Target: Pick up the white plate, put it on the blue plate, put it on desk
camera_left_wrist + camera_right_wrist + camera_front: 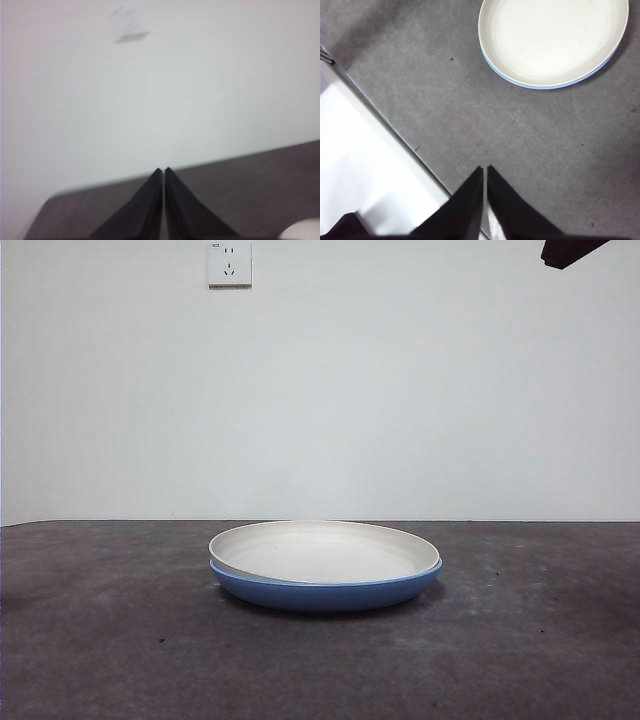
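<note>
The white plate (pixel 325 551) lies inside the blue plate (pixel 330 592) in the middle of the desk (pixel 120 640), slightly tilted, its left rim raised. The right wrist view shows the white plate (pixel 552 37) with only a thin blue plate edge (pixel 555 86) showing under it. My right gripper (pixel 484 170) is shut and empty, held above the desk well away from the plates. My left gripper (pixel 163 171) is shut and empty, raised and facing the wall; a pale plate edge (pixel 302 231) shows at the corner. A black arm tip (pixel 570 250) shows at the top right of the front view.
A white wall socket (pixel 229 262) sits high on the back wall. The desk's edge and a white surface (pixel 365 170) beside it show in the right wrist view.
</note>
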